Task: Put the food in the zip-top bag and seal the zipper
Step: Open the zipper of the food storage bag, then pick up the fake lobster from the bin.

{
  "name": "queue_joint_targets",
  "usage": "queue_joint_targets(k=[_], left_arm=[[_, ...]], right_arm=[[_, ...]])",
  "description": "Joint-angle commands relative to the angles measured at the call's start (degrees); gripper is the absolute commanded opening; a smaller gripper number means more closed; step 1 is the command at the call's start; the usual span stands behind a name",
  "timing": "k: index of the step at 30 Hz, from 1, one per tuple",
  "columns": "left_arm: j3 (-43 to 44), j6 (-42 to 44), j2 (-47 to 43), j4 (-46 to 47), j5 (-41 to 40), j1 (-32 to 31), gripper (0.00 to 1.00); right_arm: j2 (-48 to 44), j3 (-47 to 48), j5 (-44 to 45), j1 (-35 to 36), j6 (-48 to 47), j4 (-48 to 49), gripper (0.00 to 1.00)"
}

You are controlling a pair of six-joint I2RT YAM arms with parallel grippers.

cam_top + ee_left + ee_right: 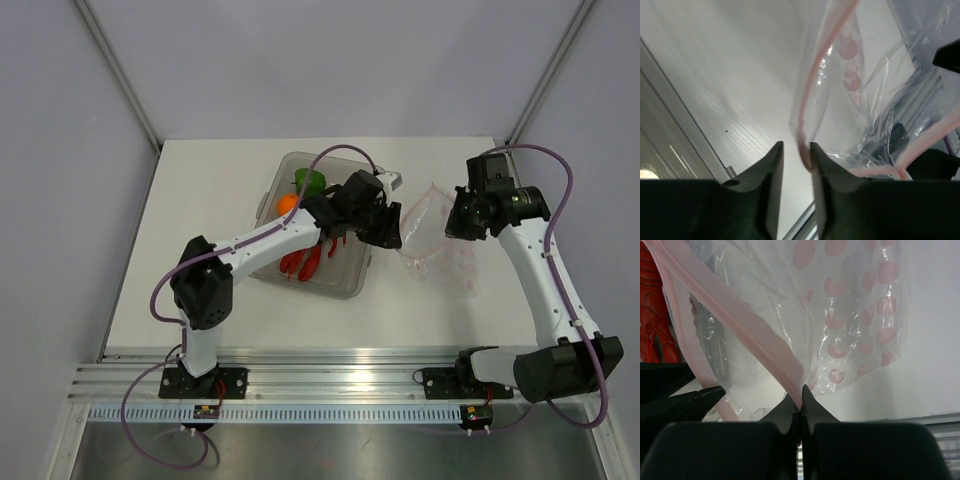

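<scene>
The zip-top bag [438, 242], clear with pink dots, hangs between my two grippers to the right of the tray. My right gripper [801, 392] is shut on the pink zipper [740, 320] and holds up one mouth edge. My left gripper [796, 147] is open. The other zipper edge [809, 90] runs down into the gap and lies against the inner side of its right finger [817, 165]. The red lobster [305, 260], the orange fruit [288, 203] and the green bell pepper [310, 181] lie in the tray. The lobster also shows at the left edge of the right wrist view [655, 315].
The rigid clear tray [352, 285] sits mid-table under my left arm. The aluminium rail [330, 375] runs along the near edge. Grey walls close the back and both sides.
</scene>
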Motion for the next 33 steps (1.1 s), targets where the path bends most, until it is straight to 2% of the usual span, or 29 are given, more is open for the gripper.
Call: queue_joint_targets(k=[1, 2, 6, 11, 14, 16, 18, 24, 26, 28, 33], left_arm=[[3.0, 6.1, -1.2, -4.9, -5.1, 0.2, 0.53], [3.6, 6.9, -1.5, -5.7, -5.2, 0.2, 0.57], [8.1, 10.9, -3.5, -11.4, -7.5, 0.6, 0.58], [4.8, 11.5, -8.0, -10.0, -7.0, 7.2, 0.57], [4.3, 12.2, -8.1, -12.0, -10.0, 9.8, 0.72], [4.7, 12.2, -6.3, -13.5, -14.4, 10.8, 0.77], [8.2, 11.7, -3.4, -17.2, -19.3, 11.8, 0.77], [19.6, 11.0, 10.7, -25.3, -23.5, 14.1, 0.78], [21.2, 10.9, 13.9, -26.2, -24.0, 14.1, 0.75], [22.7, 10.1, 15.7, -26.5, -26.3, 14.1, 0.67], [24.2, 9.3, 19.7, -28.1, -30.5, 14.4, 0.65]], right_arm=[[0.6, -2.3, -4.0, 0.1, 2.6, 5.2, 0.0], [0.9, -2.9, -5.4, 0.1, 3.1, 5.4, 0.0], [1.3, -4.5, -4.6, 0.2, 3.5, 6.2, 0.0], [0.6, -4.6, -4.6, 0.2, 3.6, 6.1, 0.0], [0.4, -4.4, -4.6, 0.3, 3.6, 6.0, 0.0], [0.2, -4.2, -4.6, 0.2, 3.4, 6.0, 0.0], [0.2, -4.0, -4.6, 0.2, 3.5, 6.1, 0.0], [0.1, -3.6, -5.4, 0.2, 3.4, 5.9, 0.0], [-0.2, -3.7, -5.1, 0.3, 3.4, 5.8, 0.0], [-0.5, -3.8, -5.1, 0.2, 3.5, 5.7, 0.0], [-0.9, -3.8, -6.2, 0.2, 3.6, 5.7, 0.0]])
